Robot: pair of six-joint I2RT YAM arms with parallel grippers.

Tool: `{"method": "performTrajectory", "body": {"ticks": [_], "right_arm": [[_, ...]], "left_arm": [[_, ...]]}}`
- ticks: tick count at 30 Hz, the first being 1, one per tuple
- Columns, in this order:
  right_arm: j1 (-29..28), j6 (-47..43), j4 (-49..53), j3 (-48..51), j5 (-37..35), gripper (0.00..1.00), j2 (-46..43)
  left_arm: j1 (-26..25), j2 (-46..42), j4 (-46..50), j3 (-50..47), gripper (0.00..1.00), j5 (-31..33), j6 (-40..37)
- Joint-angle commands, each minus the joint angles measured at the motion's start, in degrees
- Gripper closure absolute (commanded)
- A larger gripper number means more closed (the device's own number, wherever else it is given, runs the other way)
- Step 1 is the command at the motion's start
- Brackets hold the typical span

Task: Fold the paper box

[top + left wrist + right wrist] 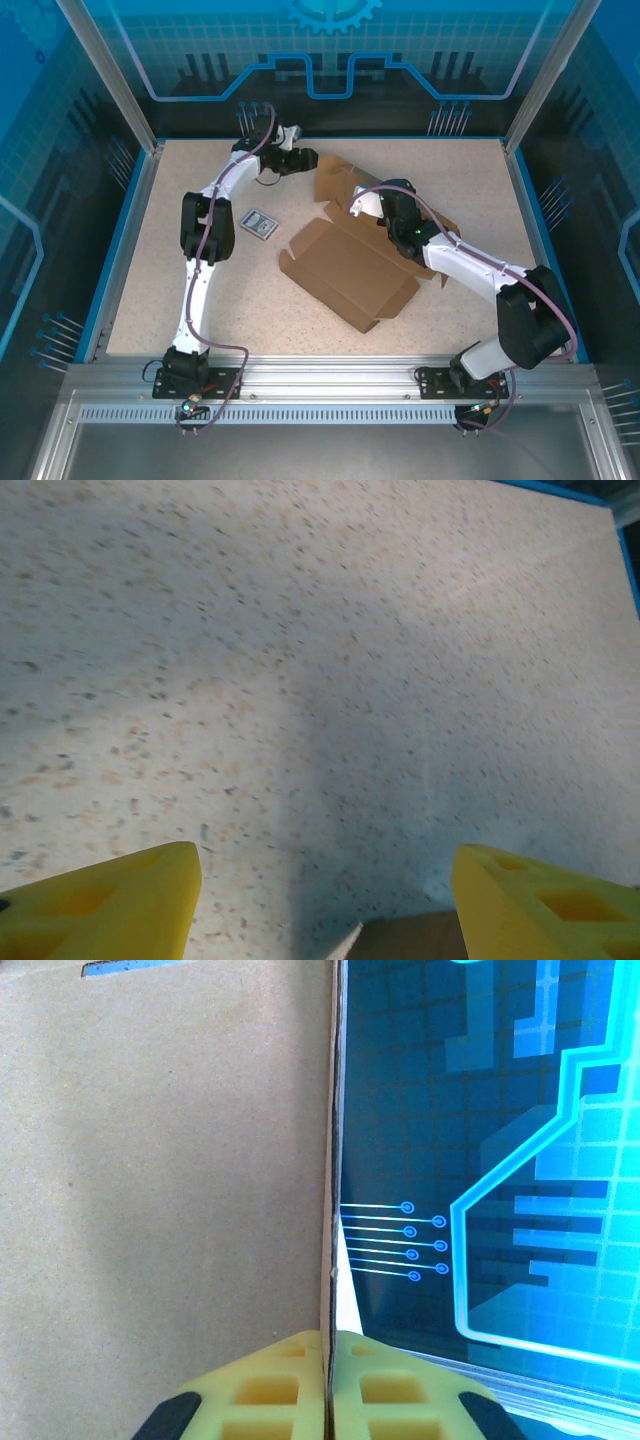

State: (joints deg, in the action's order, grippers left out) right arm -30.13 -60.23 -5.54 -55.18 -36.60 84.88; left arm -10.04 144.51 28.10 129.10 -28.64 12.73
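Note:
The brown paper box [350,268] lies partly unfolded in the middle of the table, one panel [335,180] raised at the back. My right gripper [358,208] is shut on the edge of that raised panel; in the right wrist view the cardboard [160,1160] stands clamped between the yellow fingertips [290,1380]. My left gripper [312,158] hovers at the back of the table, just left of the raised panel. It is open, its yellow fingers [110,905] wide apart over bare tabletop, a corner of the box [405,940] showing between them.
A small black-and-white printed card [259,224] lies left of the box. Blue walls [330,60] enclose the speckled table [180,300] at the back and sides. A metal rail [330,375] runs along the near edge.

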Motion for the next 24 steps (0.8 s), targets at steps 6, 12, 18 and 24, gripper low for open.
{"method": "performTrajectory", "body": {"ticks": [6,12,18,24], "right_arm": [[-0.8,1.3,0.0,0.3,1.2,0.93,-1.5],[-0.4,1.7,0.7,0.1,1.3,0.93,-0.9],[-0.4,1.9,1.2,-0.2,1.4,0.94,0.0],[-0.2,2.3,1.8,-0.2,1.4,0.94,0.4]], "left_arm": [[-1.2,-5.4,-1.7,-6.3,0.32,-11.2,-4.4],[-1.6,-7.8,-3.6,-10.3,0.32,-12.3,-5.6],[-2.2,-10.8,-6.0,-15.4,0.32,-12.3,-7.3],[-2.5,-15.5,-12.0,-24.1,0.31,-11.3,-7.2]]}}
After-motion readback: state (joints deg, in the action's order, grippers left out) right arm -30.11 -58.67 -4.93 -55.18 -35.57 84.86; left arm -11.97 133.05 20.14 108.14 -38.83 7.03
